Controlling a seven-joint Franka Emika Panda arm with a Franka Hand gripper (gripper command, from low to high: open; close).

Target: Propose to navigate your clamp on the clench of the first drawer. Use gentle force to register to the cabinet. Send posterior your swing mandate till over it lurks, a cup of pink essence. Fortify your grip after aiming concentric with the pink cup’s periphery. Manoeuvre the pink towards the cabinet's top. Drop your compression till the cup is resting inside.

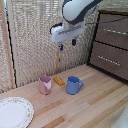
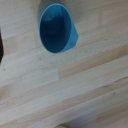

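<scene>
My gripper (image 1: 67, 45) hangs high above the wooden table, its two blue-tipped fingers apart and open with nothing between them. Below it, towards the exterior view's left, the pale pink cup (image 1: 45, 85) stands upright on the table. The blue mug (image 1: 74, 85) stands beside it, and in the wrist view the blue mug (image 2: 57, 27) shows from above with its mouth open; the pink cup is out of that view. The dark brown cabinet (image 1: 95, 40) stands at the exterior view's right. Its upper drawer front (image 1: 107, 37) carries a silver bar handle (image 1: 115, 31), well away from the gripper.
A small yellow block (image 1: 59, 80) lies between the two cups. A white plate (image 1: 15, 112) sits at the table's front, on the exterior view's left. A second drawer (image 1: 102, 52) with its own handle (image 1: 107, 58) is below the first. A woven screen (image 1: 35, 35) backs the table.
</scene>
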